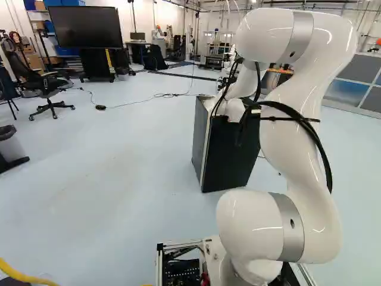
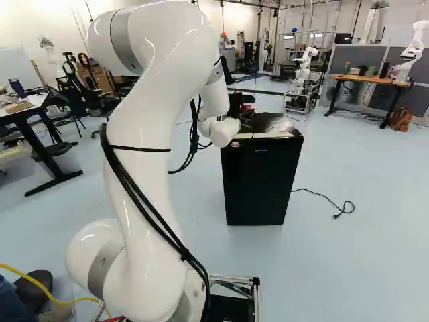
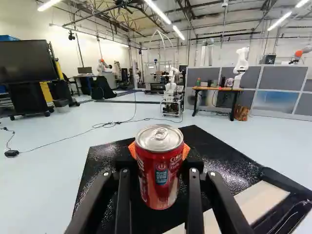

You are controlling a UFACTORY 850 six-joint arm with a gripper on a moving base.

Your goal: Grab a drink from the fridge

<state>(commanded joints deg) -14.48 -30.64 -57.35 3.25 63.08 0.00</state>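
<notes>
In the right base view my gripper (image 2: 242, 102) is over the top of the black fridge (image 2: 258, 181), partly hidden by the wrist. The wrist view shows the gripper (image 3: 159, 150) shut on a red drink can (image 3: 158, 183), an orange pad (image 3: 186, 150) against either side. The can is upright, its lid facing up with the tab unopened. Beneath and around it lies the fridge's glossy black top (image 3: 219, 148); whether the can's base touches it, I cannot tell. The fridge door appears closed in the right base view. In the left base view the arm hides the gripper.
A cable (image 2: 328, 200) lies on the floor beside the fridge. Farther off are another robot (image 3: 171, 92), a wooden table (image 3: 217, 88) and grey partitions (image 3: 278, 85). An office chair (image 1: 47, 89) and a large screen (image 1: 83, 27) stand at the left of the left base view.
</notes>
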